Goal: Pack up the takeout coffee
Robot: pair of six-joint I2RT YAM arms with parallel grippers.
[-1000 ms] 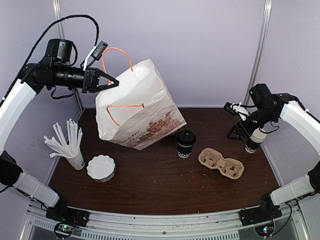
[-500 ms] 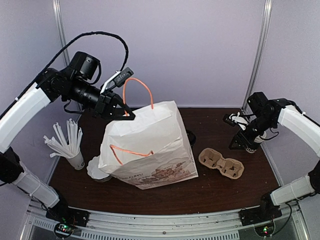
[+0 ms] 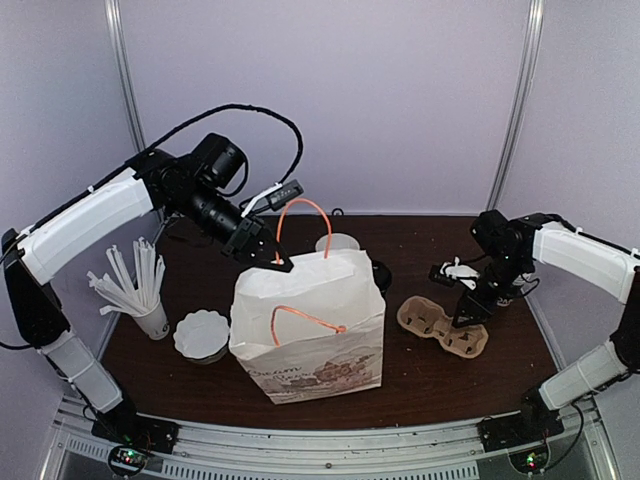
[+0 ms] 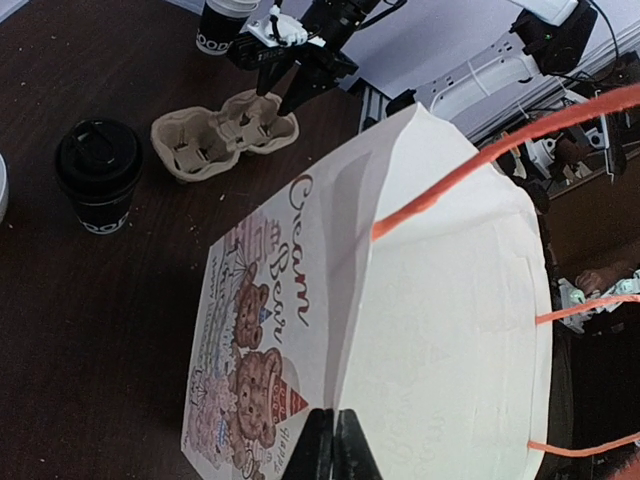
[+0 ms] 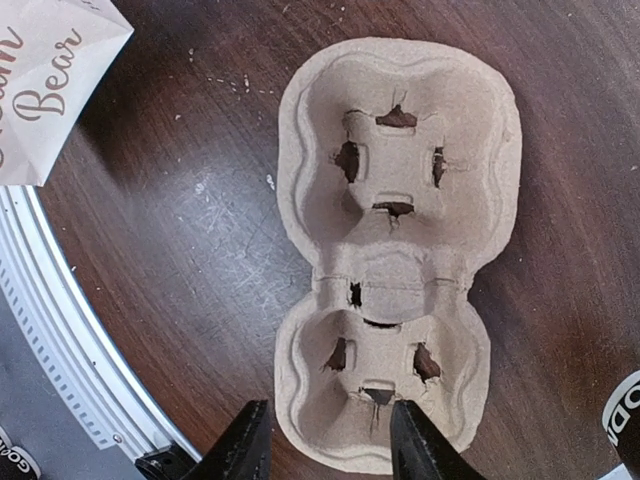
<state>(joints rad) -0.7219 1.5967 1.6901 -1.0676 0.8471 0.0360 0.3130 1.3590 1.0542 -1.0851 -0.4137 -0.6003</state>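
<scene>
**Lidded coffee waits behind the bag**

The takeout coffee [image 4: 97, 178] stands upright on the tabletop [image 3: 440, 385], just beyond the far right corner of the paper bag [image 3: 310, 330] and left of the pulp cup carrier [image 5: 395, 250]. It is probably light and thin-walled, easily crushed, so grip its body below the lid and keep it upright. The left gripper [image 4: 334, 440] pinches the bag's top edge. The right gripper [image 5: 325, 445] hangs spread over the carrier.

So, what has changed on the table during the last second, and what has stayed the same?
The left gripper, shut on the top edge of the paper bag, carried it from high at the back left down to the front centre, where it stands upright. The right gripper, open and empty, moved from the lidless cup to above the cup carrier. The takeout coffee, carrier and straws stayed put.
</scene>
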